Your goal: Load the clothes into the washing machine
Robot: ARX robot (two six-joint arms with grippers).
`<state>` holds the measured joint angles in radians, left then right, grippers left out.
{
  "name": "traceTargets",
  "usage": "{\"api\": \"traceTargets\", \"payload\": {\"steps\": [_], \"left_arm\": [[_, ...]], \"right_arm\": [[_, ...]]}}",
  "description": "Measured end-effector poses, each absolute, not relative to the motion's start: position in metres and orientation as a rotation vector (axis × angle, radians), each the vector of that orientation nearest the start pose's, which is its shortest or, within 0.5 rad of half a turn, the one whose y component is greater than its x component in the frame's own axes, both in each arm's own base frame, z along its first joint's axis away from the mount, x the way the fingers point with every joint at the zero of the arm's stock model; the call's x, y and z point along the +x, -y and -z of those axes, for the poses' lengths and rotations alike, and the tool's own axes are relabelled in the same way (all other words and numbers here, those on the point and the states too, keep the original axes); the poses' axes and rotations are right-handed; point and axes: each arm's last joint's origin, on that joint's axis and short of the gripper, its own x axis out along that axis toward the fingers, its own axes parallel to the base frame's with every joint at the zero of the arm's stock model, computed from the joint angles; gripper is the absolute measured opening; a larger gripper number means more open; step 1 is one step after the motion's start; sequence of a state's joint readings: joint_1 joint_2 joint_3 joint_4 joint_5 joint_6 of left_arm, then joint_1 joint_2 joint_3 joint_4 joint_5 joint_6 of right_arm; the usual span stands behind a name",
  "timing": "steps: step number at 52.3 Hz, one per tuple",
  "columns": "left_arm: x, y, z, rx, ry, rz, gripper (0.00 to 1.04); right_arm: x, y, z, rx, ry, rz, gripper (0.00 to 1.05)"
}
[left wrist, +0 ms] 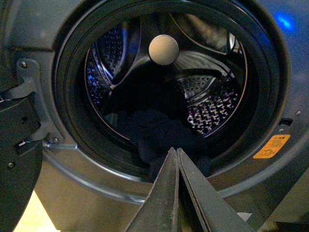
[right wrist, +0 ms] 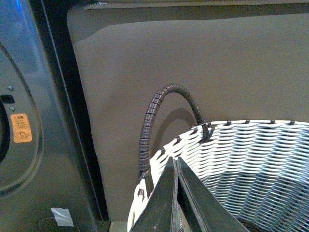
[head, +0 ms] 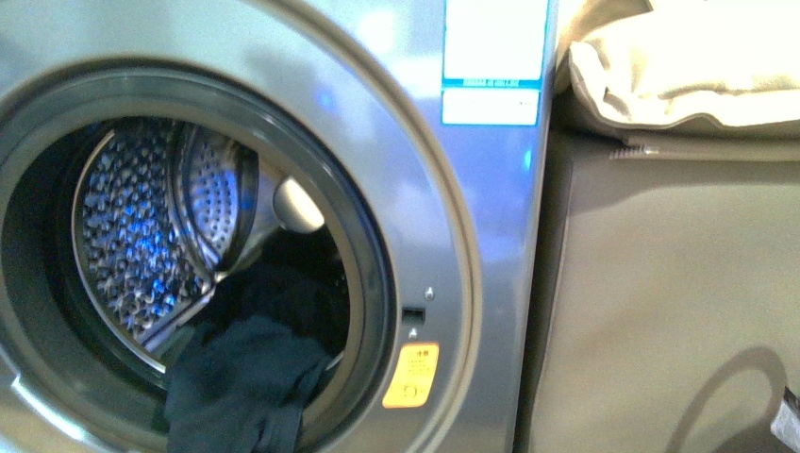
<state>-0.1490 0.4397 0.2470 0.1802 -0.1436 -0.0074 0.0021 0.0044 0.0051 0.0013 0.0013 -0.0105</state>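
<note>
The silver-grey washing machine fills the left of the front view with its round porthole open. The dark navy clothes lie in the drum's lower part and hang out over the door seal's lower rim. They also show in the left wrist view, inside the drum. My left gripper is shut and empty, pointing at the opening, just in front of the clothes. My right gripper is shut and empty above a woven basket. Neither gripper shows in the front view.
The white woven basket has a dark wrapped handle and stands against a beige-grey sofa side. A beige cushion lies on top of the sofa. The washer's open door hinge is beside the opening. An orange sticker marks the front panel.
</note>
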Motion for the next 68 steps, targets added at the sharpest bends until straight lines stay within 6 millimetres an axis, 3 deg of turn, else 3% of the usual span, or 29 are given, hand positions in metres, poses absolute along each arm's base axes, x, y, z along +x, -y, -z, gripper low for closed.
{"api": "traceTargets", "payload": {"steps": [12, 26, 53, 68], "left_arm": [[0.121, 0.002, -0.205, -0.007, -0.006, 0.010, 0.04], [0.113, 0.000, -0.188, -0.007, 0.002, 0.002, 0.04], [0.098, 0.000, -0.166, -0.007, 0.003, 0.002, 0.04], [0.097, 0.000, -0.166, -0.007, 0.004, 0.002, 0.04]], "right_arm": [[0.098, 0.000, -0.165, -0.011, 0.002, -0.001, 0.02], [0.098, 0.000, -0.165, -0.010, 0.002, -0.001, 0.02], [0.098, 0.000, -0.165, -0.011, 0.002, -0.001, 0.02], [0.098, 0.000, -0.165, -0.011, 0.002, -0.001, 0.02]]}}
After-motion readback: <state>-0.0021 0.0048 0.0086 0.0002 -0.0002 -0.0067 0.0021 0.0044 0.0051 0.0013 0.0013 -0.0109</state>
